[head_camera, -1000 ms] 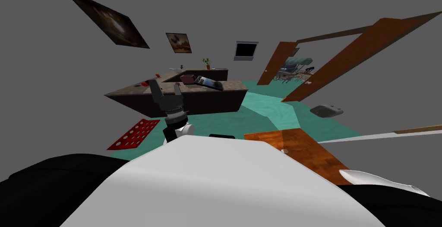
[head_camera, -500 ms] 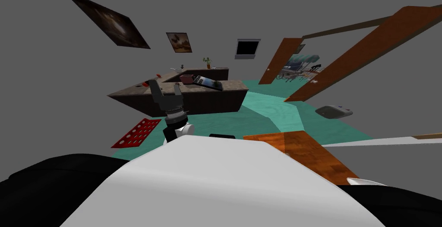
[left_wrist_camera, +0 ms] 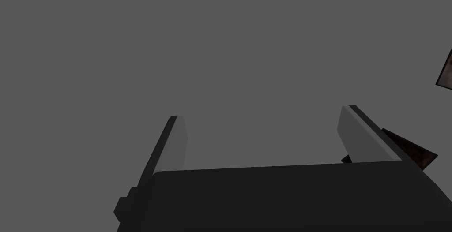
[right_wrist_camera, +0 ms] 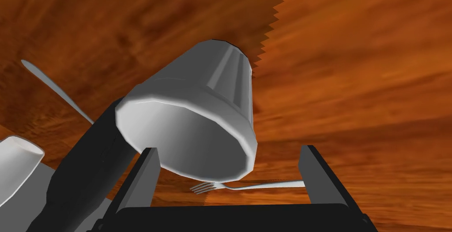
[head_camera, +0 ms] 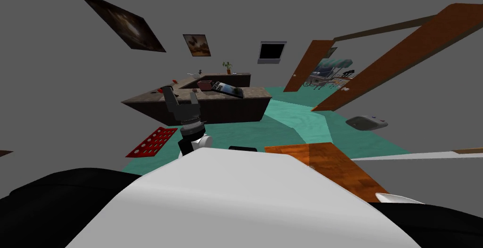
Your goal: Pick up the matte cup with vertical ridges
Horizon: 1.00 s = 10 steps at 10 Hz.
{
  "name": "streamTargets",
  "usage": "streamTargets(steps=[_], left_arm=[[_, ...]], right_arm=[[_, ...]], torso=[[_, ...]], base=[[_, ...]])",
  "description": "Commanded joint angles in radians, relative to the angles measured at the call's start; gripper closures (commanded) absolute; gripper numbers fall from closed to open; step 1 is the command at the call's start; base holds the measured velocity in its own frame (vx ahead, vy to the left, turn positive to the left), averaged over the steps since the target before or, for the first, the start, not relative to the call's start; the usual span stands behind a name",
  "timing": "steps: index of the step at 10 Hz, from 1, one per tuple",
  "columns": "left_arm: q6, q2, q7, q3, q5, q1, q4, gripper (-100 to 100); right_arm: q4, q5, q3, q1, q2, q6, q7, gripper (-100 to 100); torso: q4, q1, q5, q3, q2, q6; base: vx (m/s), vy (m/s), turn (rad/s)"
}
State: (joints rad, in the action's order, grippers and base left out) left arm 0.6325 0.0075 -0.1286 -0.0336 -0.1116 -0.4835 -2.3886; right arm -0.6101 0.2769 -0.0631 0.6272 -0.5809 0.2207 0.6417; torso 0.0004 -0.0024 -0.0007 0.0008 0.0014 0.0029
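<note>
1. Your right gripper [right_wrist_camera: 230, 149] points down at the wooden table [right_wrist_camera: 362, 66]. Its fingers are wide apart and hold nothing.
2. The cup [right_wrist_camera: 194, 110] is plain grey and matte, with flat vertical ridges down its sides. It stands on the wooden table with its open mouth facing your right wrist camera.
3. The cup is off centre in the pincer. Its rim overlaps one fingertip and is well apart from the other. You cannot tell whether it touches that finger, and it is not gripped.
4. A fork [right_wrist_camera: 247, 185] lies flat on the table between the two fingers, with its tines under the cup's rim.
5. Past the finger nearest the cup there is a white cup-like thing [right_wrist_camera: 17, 163]. A thin utensil handle [right_wrist_camera: 53, 88] lies on the table there too.
6. A dark bulky shape [right_wrist_camera: 84, 172] sits between the two cups. You cannot tell what it is.
7. In the head view the wooden table [head_camera: 330, 160] is near and to the right.
8. Your left gripper [head_camera: 179, 92] is raised in front, left of centre. Its fingers are wide apart and empty, and the left wrist view [left_wrist_camera: 261, 113] shows the same.
9. Far behind the left gripper is a dark counter [head_camera: 207, 106] with small things on top.
10. A red mat [head_camera: 151, 142] with holes lies on the teal floor [head_camera: 283, 127], near-left of the counter.
11. A brown door [head_camera: 306, 66] stands open at far right.
</note>
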Motion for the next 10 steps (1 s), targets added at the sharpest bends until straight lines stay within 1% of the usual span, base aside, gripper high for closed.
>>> streamTargets(steps=[1, 2, 3, 7, 8, 9, 10], left_arm=[[0.0, 0.0, 0.0, 0.0, 0.0, 0.0, 0.0, 0], [0.0, 0.0, 0.0, 0.0, 0.0, 0.0, 0.0, 0], [0.0, 0.0, 0.0, 0.0, 0.0, 0.0, 0.0, 0], [0.0, 0.0, 0.0, 0.0, 0.0, 0.0, 0.0, 0], [0.0, 0.0, 0.0, 0.0, 0.0, 0.0, 0.0, 0], [0.0, 0.0, 0.0, 0.0, 0.0, 0.0, 0.0, 0], [0.0, 0.0, 0.0, 0.0, 0.0, 0.0, 0.0, 0]], right_arm=[[0.022, 0.004, -0.003, -0.035, 0.01, -0.014, 0.0, -100], [0.006, 0.002, -0.004, -0.019, 0.005, -0.013, -0.002, -100], [0.007, 0.003, -0.005, -0.021, 0.006, -0.016, -0.002, 100], [0.007, 0.002, -0.005, -0.021, 0.006, -0.015, -0.003, 100], [0.007, 0.002, -0.005, -0.021, 0.006, -0.015, -0.003, 0], [0.001, -0.003, -0.003, 0.012, -0.01, 0.013, -0.003, 100], [-0.008, -0.006, -0.003, 0.03, -0.019, 0.024, -0.005, 100]], torso=[[0.0, 0.0, 0.0, 0.0, 0.0, 0.0], [0.0, 0.0, 0.0, 0.0, 0.0, 0.0], [0.0, 0.001, 0.0, -0.001, -0.001, 0.0], [-0.001, 0.002, 0.001, -0.002, -0.004, 0.0], [-0.001, 0.002, 0.001, -0.002, -0.004, 0.0], [-0.001, 0.002, 0.001, -0.002, -0.004, 0.0], [-0.002, 0.005, 0.002, -0.004, -0.007, 0.0]], base=[[-0.066, -0.031, 0.025], [-0.028, -0.014, 0.01], [0.0, 0.0, 0.0], [0.0, 0.0, 0.0], [0.0, 0.0, 0.0], [0.076, 0.04, -0.061], [0.093, 0.067, -0.072]])
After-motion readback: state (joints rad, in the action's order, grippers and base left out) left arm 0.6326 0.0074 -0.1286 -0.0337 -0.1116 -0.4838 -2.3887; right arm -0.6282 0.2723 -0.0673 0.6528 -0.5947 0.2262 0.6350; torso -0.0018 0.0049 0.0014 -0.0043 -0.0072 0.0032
